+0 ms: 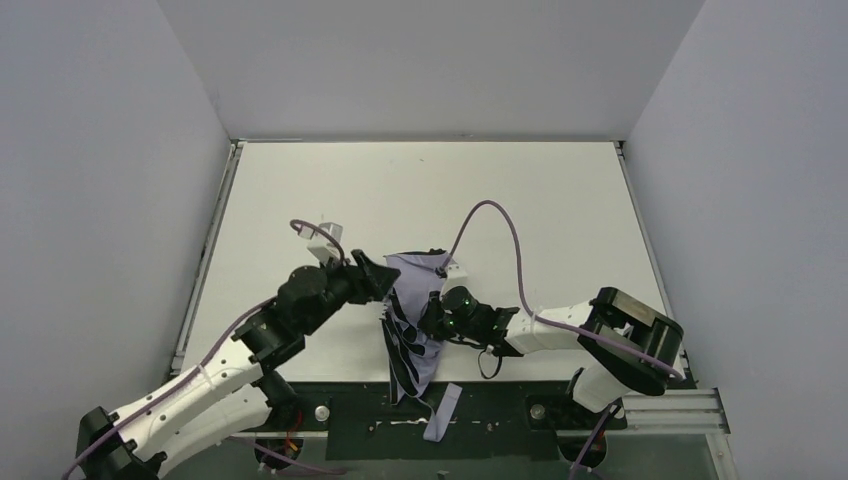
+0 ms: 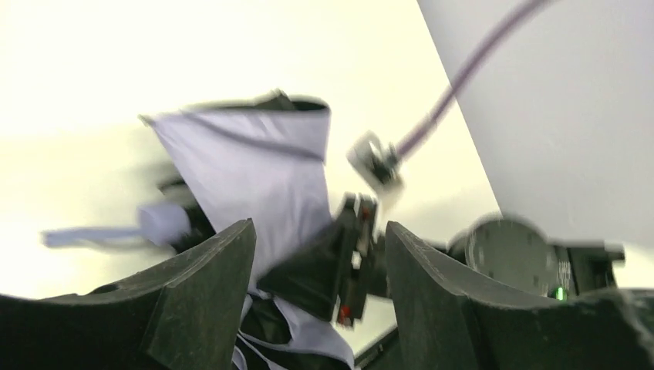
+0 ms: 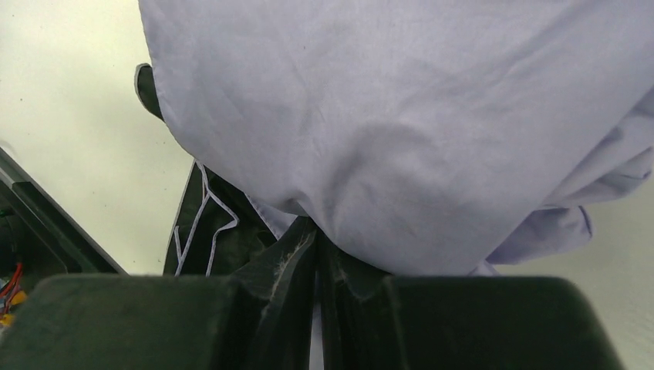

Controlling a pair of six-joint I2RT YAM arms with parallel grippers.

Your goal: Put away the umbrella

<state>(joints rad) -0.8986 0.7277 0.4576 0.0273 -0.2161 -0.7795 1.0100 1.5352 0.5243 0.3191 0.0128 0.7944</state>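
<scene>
The umbrella (image 1: 408, 345) lies collapsed at the table's near middle, pale lavender fabric with black lining showing, and its strap (image 1: 443, 408) hangs over the front rail. My right gripper (image 1: 432, 312) comes in from the right and is shut on a fold of the umbrella (image 3: 385, 116); a sliver of lavender shows between its fingertips (image 3: 305, 247). My left gripper (image 1: 378, 272) is at the umbrella's upper left, open. In the left wrist view the left gripper (image 2: 320, 231) frames the umbrella (image 2: 247, 169) and the right gripper's black body (image 2: 339, 262), gripping nothing.
The white table (image 1: 420, 190) is walled on three sides. A black rail (image 1: 490, 410) runs along the near edge between the arm bases. Purple cables (image 1: 500, 225) loop above both wrists.
</scene>
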